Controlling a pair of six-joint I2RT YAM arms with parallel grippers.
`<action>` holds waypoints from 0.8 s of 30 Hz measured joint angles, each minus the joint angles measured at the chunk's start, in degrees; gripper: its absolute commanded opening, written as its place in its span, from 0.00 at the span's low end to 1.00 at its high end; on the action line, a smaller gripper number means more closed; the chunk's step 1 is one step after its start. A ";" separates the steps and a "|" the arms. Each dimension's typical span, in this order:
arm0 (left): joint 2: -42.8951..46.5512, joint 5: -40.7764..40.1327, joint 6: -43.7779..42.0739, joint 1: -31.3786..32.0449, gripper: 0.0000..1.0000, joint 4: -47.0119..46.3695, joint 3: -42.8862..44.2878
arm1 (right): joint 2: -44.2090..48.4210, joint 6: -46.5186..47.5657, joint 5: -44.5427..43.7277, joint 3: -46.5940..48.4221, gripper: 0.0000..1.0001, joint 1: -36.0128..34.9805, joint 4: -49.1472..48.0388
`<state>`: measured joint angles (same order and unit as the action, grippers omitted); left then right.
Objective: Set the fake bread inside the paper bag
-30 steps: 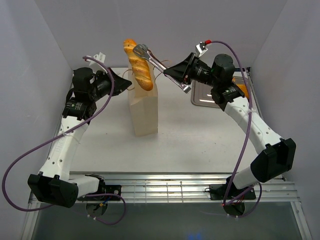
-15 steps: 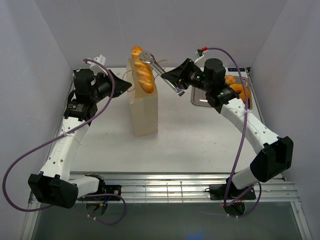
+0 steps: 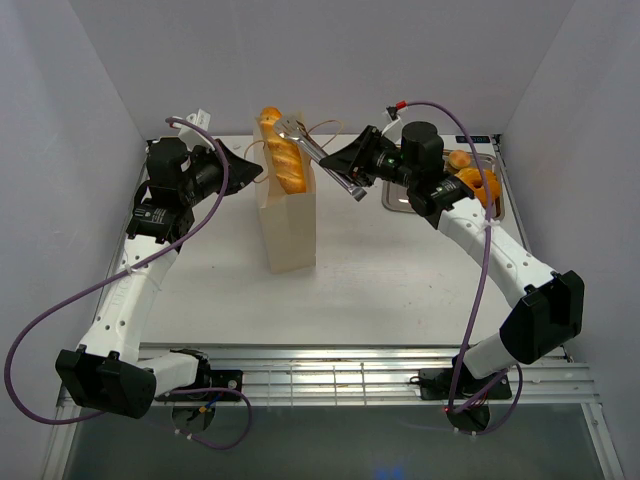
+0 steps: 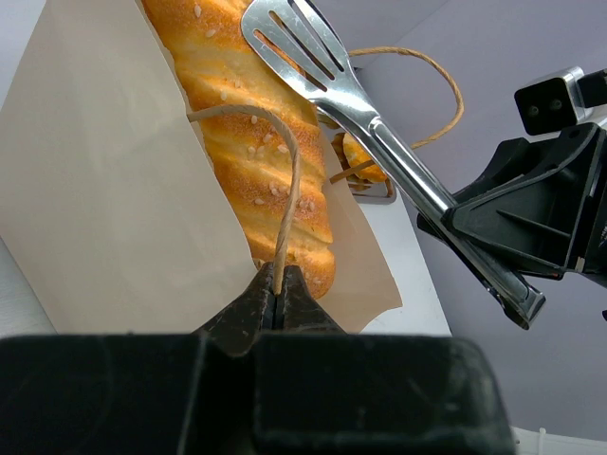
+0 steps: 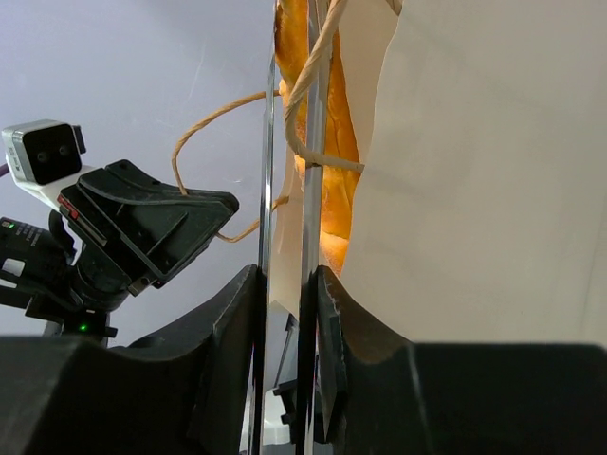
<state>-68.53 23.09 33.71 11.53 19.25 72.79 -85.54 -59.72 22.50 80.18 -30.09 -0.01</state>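
The paper bag (image 3: 288, 225) stands upright mid-table, cream with brown cord handles. A long ridged loaf of fake bread (image 3: 283, 158) stands on end in its mouth, top half showing. Metal tongs (image 3: 312, 148) clasp the loaf's upper part. My right gripper (image 3: 338, 162) is shut on the tongs' arms (image 5: 308, 190), just right of the bag (image 5: 474, 171). My left gripper (image 3: 257, 168) is shut on the bag's near cord handle (image 4: 285, 190) and holds the mouth open. In the left wrist view the loaf (image 4: 256, 142) lies against the bag's inner wall (image 4: 104, 218) under the tongs (image 4: 379, 142).
A steel tray (image 3: 396, 203) sits at the back right behind my right arm, with more orange pastries (image 3: 470, 180) on it. Grey walls close in the table on the left, back and right. A metal rail runs along the near edge.
The loaf was held above the bag and has come down into its mouth. My right gripper and the tongs moved left and down with it. The left gripper stayed on the handle.
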 measured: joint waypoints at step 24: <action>0.02 0.00 -0.09 0.00 0.00 0.24 0.35 | 6.23 -2.84 2.34 -7.98 0.14 0.22 -2.89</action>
<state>-68.51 23.09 33.63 11.53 19.49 73.14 -79.31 -62.57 24.84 72.20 -29.87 -2.90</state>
